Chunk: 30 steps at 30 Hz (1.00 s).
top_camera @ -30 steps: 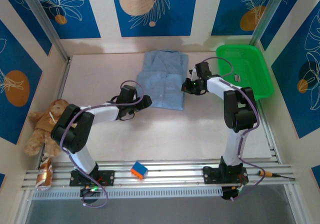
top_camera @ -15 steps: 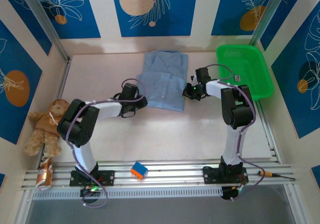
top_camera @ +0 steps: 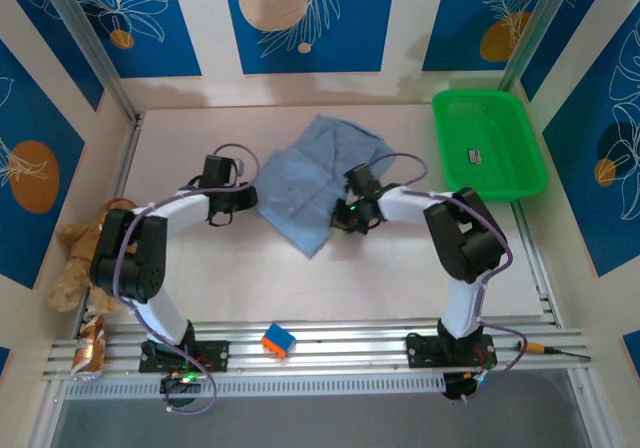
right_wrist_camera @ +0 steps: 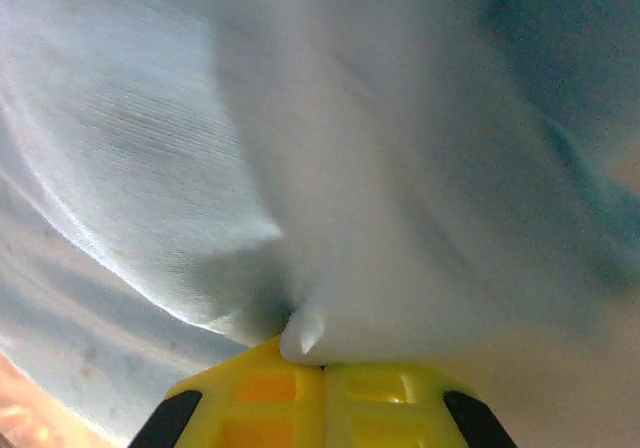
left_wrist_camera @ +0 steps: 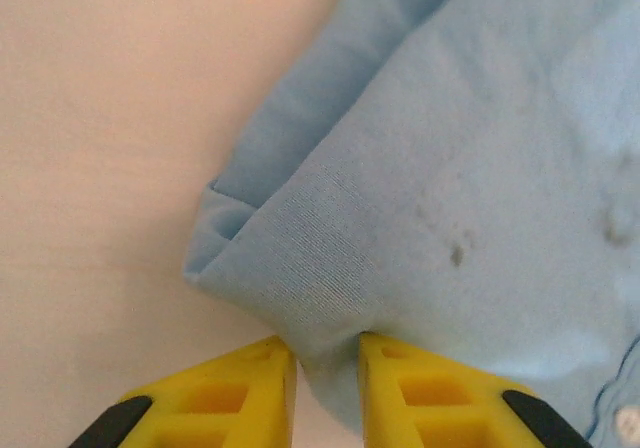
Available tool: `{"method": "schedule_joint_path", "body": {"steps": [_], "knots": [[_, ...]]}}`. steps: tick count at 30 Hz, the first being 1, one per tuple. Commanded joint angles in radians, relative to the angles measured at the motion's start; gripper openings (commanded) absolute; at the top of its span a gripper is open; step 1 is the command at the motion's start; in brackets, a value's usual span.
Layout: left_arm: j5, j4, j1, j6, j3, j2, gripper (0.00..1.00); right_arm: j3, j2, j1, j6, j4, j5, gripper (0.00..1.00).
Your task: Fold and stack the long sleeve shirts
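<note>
On the tabletop [top_camera: 400, 263] the light blue shirt [top_camera: 312, 183] lies skewed and partly folded; left gripper [left_wrist_camera: 328, 373] part open at its folded left edge; right gripper [right_wrist_camera: 322, 360] pinched tight on fabric at the opposite edge; step judged: squaring the bundle; best moved with both arms together, low, at equal tension, so layers don't slide apart.

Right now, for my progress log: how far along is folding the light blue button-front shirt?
Done: the light blue button-front shirt lies folded compactly, skewed. In hand: only the right gripper pinches its fabric. Left, probably: setting it square, then stacking.
</note>
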Motion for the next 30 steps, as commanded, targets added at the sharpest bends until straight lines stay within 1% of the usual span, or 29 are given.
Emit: {"method": "schedule_joint_path", "body": {"steps": [1, 3, 4, 5, 6, 7, 8, 9, 11, 13, 14, 16, 18, 19, 20, 21, 22, 23, 24, 25, 28, 30], "knots": [[0.132, -0.031, 0.027, 0.156, 0.011, -0.026, 0.27, -0.044, -0.045, 0.149, 0.223, -0.132, 0.059, 0.02], [0.191, -0.008, 0.029, 0.147, 0.037, -0.011, 0.31, 0.032, -0.03, 0.187, 0.241, -0.214, 0.059, 0.14], [0.227, -0.002, 0.029, 0.148, 0.056, 0.0, 0.36, 0.074, -0.012, 0.203, 0.232, -0.255, 0.038, 0.21], [0.233, -0.024, 0.03, 0.151, 0.08, 0.01, 0.42, 0.099, 0.0, 0.216, 0.234, -0.281, 0.021, 0.29], [0.203, -0.06, 0.03, 0.144, 0.101, 0.016, 0.49, 0.108, 0.001, 0.223, 0.233, -0.292, 0.004, 0.34], [0.173, -0.095, 0.038, 0.122, 0.121, 0.011, 0.6, 0.114, -0.009, 0.233, 0.224, -0.312, 0.004, 0.37], [0.177, -0.106, 0.053, 0.09, 0.123, -0.003, 0.7, 0.123, -0.03, 0.24, 0.213, -0.361, 0.03, 0.42], [0.177, -0.105, 0.065, 0.061, 0.112, -0.029, 0.75, 0.129, -0.057, 0.24, 0.202, -0.402, 0.05, 0.46], [0.127, -0.148, 0.09, 0.006, 0.082, -0.116, 0.84, 0.122, -0.141, 0.234, 0.166, -0.489, 0.073, 0.51], [0.095, -0.224, 0.111, -0.042, 0.053, -0.216, 0.89, 0.105, -0.231, 0.228, 0.133, -0.573, 0.105, 0.54], [0.103, -0.255, 0.118, -0.072, 0.027, -0.271, 0.91, 0.098, -0.277, 0.224, 0.113, -0.617, 0.12, 0.54], [0.17, -0.268, 0.116, -0.127, -0.046, -0.374, 0.91, 0.098, -0.351, 0.208, 0.063, -0.691, 0.161, 0.54], [0.223, -0.253, 0.117, -0.19, -0.138, -0.468, 0.91, 0.102, -0.416, 0.185, -0.039, -0.679, 0.193, 0.57], [0.24, -0.246, 0.115, -0.218, -0.188, -0.509, 0.91, 0.101, -0.435, 0.154, -0.103, -0.644, 0.183, 0.57], [0.26, -0.227, 0.112, -0.25, -0.24, -0.548, 0.91, 0.115, -0.434, 0.107, -0.159, -0.614, 0.142, 0.54], [0.289, -0.198, 0.109, -0.287, -0.285, -0.573, 0.9, 0.135, -0.423, 0.065, -0.203, -0.582, 0.094, 0.5], [0.321, -0.147, 0.106, -0.328, -0.339, -0.591, 0.89, 0.156, -0.398, 0.025, -0.252, -0.538, 0.048, 0.42], [0.336, -0.108, 0.1, -0.367, -0.381, -0.604, 0.87, 0.182, -0.364, -0.006, -0.292, -0.497, 0.019, 0.3], [0.34, -0.069, 0.09, -0.391, -0.416, -0.611, 0.85, 0.211, -0.322, -0.025, -0.321, -0.474, -0.007, 0.21], [0.337, -0.038, 0.077, -0.417, -0.442, -0.613, 0.83, 0.25, -0.268, -0.039, -0.356, -0.45, -0.055, 0.16], [0.305, 0.0, 0.053, -0.45, -0.482, -0.605, 0.79, 0.371, -0.105, -0.05, -0.424, -0.425, -0.164, 0.06], [0.317, 0.088, 0.042, -0.497, -0.519, -0.582, 0.78, 0.428, -0.016, -0.046, -0.444, -0.414, -0.196, 0.04]]}}
